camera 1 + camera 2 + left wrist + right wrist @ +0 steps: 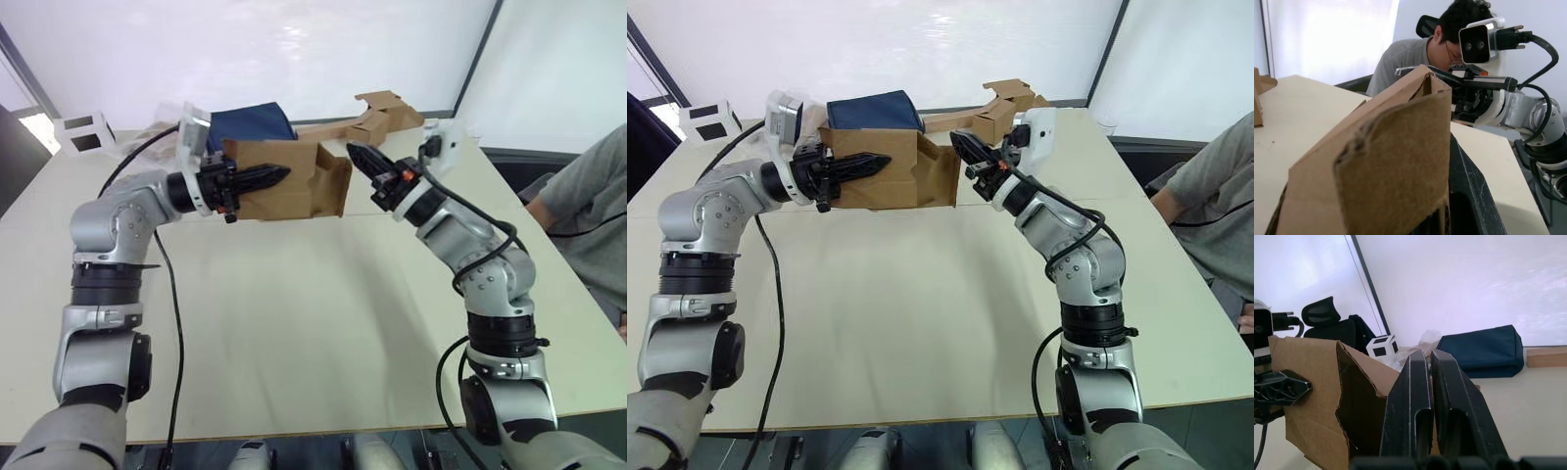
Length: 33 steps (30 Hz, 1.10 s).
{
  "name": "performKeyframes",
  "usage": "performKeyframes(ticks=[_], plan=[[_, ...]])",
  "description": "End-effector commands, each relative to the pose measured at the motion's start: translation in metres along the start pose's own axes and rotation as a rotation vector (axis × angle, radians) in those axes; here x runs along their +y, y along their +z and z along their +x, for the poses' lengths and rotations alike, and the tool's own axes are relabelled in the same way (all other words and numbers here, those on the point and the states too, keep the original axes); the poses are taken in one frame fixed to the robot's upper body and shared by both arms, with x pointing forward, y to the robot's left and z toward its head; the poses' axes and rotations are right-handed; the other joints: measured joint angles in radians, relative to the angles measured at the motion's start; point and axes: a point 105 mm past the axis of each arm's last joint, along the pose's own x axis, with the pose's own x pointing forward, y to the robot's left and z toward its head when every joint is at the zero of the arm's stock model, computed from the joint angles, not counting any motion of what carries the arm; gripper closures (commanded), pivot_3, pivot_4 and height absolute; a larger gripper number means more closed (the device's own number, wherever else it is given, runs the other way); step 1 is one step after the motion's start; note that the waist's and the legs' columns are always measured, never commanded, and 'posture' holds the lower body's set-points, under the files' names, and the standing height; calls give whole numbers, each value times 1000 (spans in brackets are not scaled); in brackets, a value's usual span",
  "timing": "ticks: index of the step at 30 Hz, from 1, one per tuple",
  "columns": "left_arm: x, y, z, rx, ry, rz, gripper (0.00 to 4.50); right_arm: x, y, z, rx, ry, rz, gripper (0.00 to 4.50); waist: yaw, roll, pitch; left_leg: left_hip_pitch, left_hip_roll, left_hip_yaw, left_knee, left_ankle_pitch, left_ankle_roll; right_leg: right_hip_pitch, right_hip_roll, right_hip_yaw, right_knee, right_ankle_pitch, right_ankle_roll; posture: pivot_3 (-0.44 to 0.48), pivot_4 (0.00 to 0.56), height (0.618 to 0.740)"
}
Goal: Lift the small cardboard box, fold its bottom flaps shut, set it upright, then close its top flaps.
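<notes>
The near part of the table [294, 352] is bare. Beyond it, toward 12 o'clock, the small cardboard box [284, 181] hangs in the air above the tabletop, lying on its side between the two arms. The left gripper [265, 177], coming from 9 o'clock, has its black fingers pinched on the box's wall, carrying it. The right gripper [361, 160], reaching in from 3 o'clock, has its fingers pressed together with nothing between them, tip at the box's open end, where the bottom flaps [333, 184] stand partly folded, not yet flat.

So the lift looks done; flap folding seems under way. Setting it upright and closing the top flaps remain.

Farther back lie a dark blue bag [253, 125], a brown box joined to cardboard strips [384, 113], and a white box with black squares [83, 132] at 10 o'clock. A person [593, 206] sits at 3 o'clock.
</notes>
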Motion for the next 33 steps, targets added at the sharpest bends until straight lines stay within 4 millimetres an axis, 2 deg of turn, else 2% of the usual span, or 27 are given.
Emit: performKeyframes(ticks=[1, 17, 24, 33], plan=[[-5, 13, -1, -32, -17, 43, 4500, 21, 6, 4, -24, 80, -4, 4441, 0, 0, 0, 0, 0, 0, 0, 0, 0, 0, 0, 0, 0, 0, 0, 0, 150, 740], [-14, 17, 11, -66, -79, 7, 4500, 45, -4, 7, 9, 175, 29, 4441, 1, 0, 0, 0, 0, 0, 0, 0, 0, 0, 0, 0, 0, 0, 0, 0, 150, 740], [-35, 9, 11, -33, -189, -55, 4500, 53, -2, 12, -7, 200, 39, 4441, 0, 0, 0, 0, 0, 0, 0, 0, 0, 0, 0, 0, 0, 0, 0, 0, 150, 740], [-21, 13, 15, -59, -93, 7, 4500, 59, 0, 11, -13, 242, 35, 4441, 2, 0, 0, 0, 0, 0, 1, 0, 0, 0, 0, 0, 1, 0, 0, 0, 150, 740]])
